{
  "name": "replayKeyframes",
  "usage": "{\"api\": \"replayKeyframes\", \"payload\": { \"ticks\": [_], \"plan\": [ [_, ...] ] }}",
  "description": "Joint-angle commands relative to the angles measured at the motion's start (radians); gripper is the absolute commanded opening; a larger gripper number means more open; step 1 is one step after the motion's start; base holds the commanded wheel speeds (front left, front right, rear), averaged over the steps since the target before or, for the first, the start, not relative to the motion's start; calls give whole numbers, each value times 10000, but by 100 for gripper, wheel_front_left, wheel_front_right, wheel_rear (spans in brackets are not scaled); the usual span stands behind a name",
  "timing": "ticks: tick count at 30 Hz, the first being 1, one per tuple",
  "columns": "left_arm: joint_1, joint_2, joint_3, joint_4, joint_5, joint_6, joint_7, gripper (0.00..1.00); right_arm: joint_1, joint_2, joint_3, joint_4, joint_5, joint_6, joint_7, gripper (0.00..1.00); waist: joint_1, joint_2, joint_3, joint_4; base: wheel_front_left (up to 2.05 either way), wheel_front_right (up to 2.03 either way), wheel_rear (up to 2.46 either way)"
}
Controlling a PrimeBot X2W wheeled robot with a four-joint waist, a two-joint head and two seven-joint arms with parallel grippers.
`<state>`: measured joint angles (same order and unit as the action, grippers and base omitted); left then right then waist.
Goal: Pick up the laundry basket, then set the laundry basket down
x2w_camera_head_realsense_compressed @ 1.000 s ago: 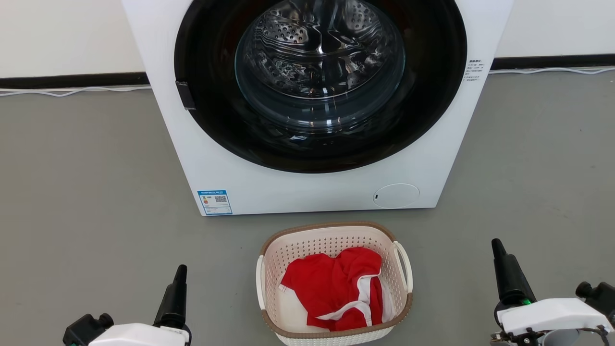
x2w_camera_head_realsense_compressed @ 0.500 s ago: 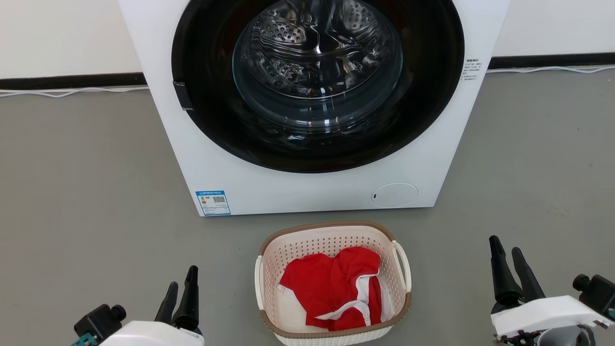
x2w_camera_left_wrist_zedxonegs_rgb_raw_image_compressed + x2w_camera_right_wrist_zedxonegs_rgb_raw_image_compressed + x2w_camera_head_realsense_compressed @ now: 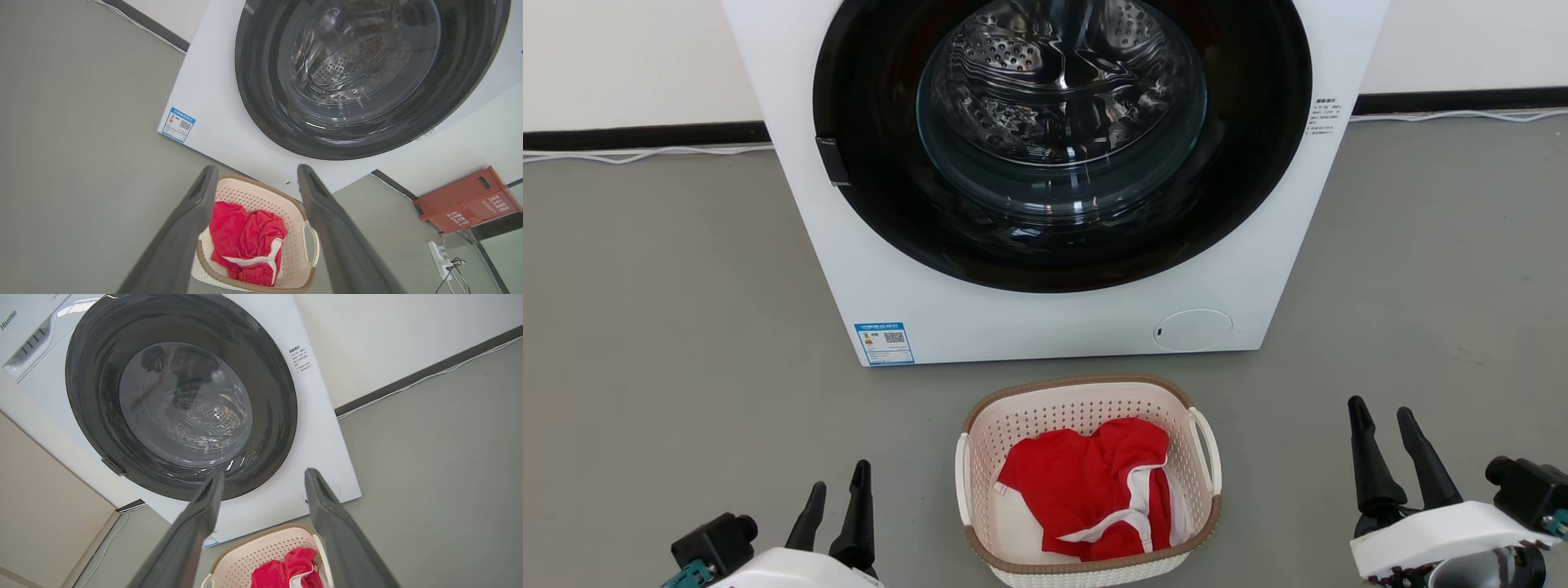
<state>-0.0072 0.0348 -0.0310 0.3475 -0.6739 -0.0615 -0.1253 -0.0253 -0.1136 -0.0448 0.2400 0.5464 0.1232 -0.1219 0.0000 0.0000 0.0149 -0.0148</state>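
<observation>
Cream-white perforated plastic, brown woven-look rim, 2 white loop handles at its 9 and 3 o'clock: laundry basket [image 3: 1062, 415], qty 1. Loc.: on grey floor [image 3: 686, 286], at 6 o'clock of washer [image 3: 1045, 318], near its front w/ a strip of floor between.

Contents: red garment [image 3: 1086, 490] w/ white trim, crumpled, lying roughly in the basket's middle.

My left gripper [image 3: 838, 478]: at basket's 8 o'clock, apart from it, over the floor. Fingers spread, nothing between them, tips toward 12.

My right gripper [image 3: 1379, 408]: at basket's 3 o'clock, well apart from it. Fingers spread in a V, empty.

Washer: white front-loader, dark round door w/ glass centre, perforated steel drum [image 3: 1062, 106] seen through it. Blue label [image 3: 884, 343] at door's 7 o'clock, round flap [image 3: 1192, 330] at 5 o'clock.

Misc.: white cable [image 3: 645, 153] along black skirting. Left wrist view: orange-red crate [image 3: 466, 200] by wall, power strip [image 3: 439, 255] on floor near it.
</observation>
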Motion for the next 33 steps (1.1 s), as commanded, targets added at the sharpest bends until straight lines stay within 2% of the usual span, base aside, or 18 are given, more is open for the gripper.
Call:
{"api": "replayKeyframes", "payload": {
  "ticks": [1, 33],
  "plan": [
    [-403, 92, 151, -207, 310, 116, -154, 100, -421, -185, 181, -327, -362, 50, -187, 100, 0, 0, 2, 1, 0, 0, 0],
    [-451, 140, -116, 79, 4170, 385, -1092, 100, -446, -506, 296, -234, -4423, 69, -1126, 100, 0, 0, 129, -153, 0, 0, 0]
  ]
}}
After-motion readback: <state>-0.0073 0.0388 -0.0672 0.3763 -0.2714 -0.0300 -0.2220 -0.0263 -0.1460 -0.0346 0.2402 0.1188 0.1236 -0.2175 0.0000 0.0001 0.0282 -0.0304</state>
